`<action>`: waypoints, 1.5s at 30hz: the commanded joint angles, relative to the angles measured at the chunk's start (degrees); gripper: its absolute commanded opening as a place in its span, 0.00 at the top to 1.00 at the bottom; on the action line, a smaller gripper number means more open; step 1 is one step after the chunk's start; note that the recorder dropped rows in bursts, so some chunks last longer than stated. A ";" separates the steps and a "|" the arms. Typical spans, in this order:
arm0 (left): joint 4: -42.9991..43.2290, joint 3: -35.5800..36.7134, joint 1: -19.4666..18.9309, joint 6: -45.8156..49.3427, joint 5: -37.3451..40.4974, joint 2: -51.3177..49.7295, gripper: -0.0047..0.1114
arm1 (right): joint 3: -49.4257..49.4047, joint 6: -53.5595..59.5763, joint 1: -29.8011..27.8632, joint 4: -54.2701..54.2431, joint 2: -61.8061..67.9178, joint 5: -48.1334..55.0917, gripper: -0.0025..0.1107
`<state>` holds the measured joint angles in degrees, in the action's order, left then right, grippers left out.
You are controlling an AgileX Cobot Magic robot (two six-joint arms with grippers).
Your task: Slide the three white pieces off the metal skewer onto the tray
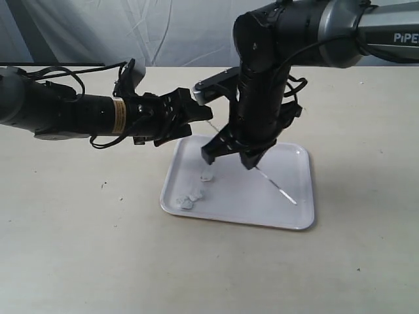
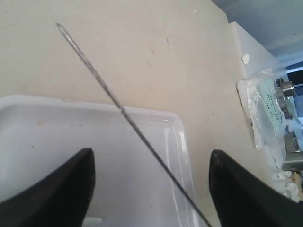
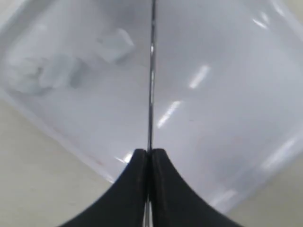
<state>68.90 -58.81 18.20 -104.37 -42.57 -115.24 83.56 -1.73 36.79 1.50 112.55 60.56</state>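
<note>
The white tray [image 1: 288, 216] lies on the table with three white pieces on its left part: one [image 1: 207, 174] alone, two [image 1: 195, 194] [image 1: 186, 203] near the front rim. They show blurred in the right wrist view [image 3: 116, 45] [image 3: 61, 71]. My right gripper [image 1: 254, 163] [image 3: 150, 153] is shut on the metal skewer [image 1: 278, 188] [image 3: 152, 85], which slants over the tray. The skewer's visible length is bare. My left gripper [image 1: 196, 112] [image 2: 151, 165] is open around the skewer's upper part [image 2: 120, 109] without touching it, above the tray's corner [image 2: 177, 125].
The left wrist view shows a clear plastic packet [image 2: 262, 111] and metal hardware [image 2: 289, 99] at the table's far edge. A white cloth backdrop [image 1: 163, 33] hangs behind the beige table [image 1: 78, 248].
</note>
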 commanded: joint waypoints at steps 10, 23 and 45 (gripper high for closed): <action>10.41 1.18 -6.54 -3.79 -4.15 1.11 0.96 | -2.27 -6.28 -0.60 12.07 -0.81 -1.75 0.98; 12.63 4.77 -9.60 -3.41 -4.32 8.93 0.96 | -15.44 -6.97 -2.96 9.85 -1.94 -17.75 0.98; 22.04 25.33 -9.60 0.04 20.06 35.46 0.96 | -18.17 -9.92 -3.05 9.75 -3.24 -23.32 0.75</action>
<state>91.19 -35.94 8.64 -106.26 -24.24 -84.24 67.33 -10.55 34.09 11.31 110.84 41.29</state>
